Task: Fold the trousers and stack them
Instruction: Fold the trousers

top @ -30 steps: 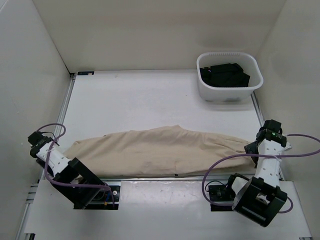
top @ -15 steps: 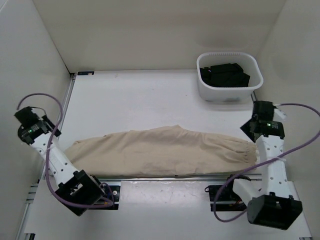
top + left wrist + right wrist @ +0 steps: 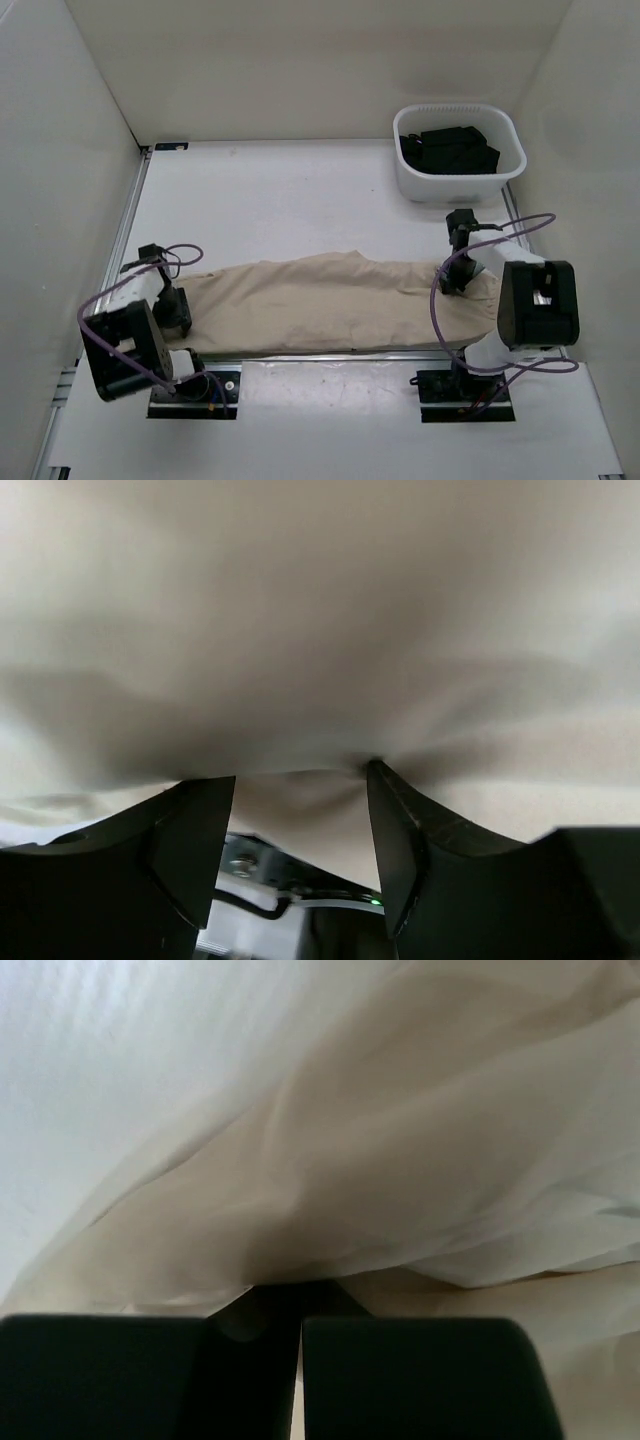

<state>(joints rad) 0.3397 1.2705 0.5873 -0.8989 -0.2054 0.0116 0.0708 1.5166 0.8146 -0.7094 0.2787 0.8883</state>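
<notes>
Both end effectors (image 3: 172, 302) (image 3: 453, 278) now on trousers (image 3: 330, 300)

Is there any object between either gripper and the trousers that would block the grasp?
Nothing visible does. The left gripper and the right gripper are both down on the two ends of the trousers, touching the cloth. The white tub stands in the far right corner, apart from them.
</notes>
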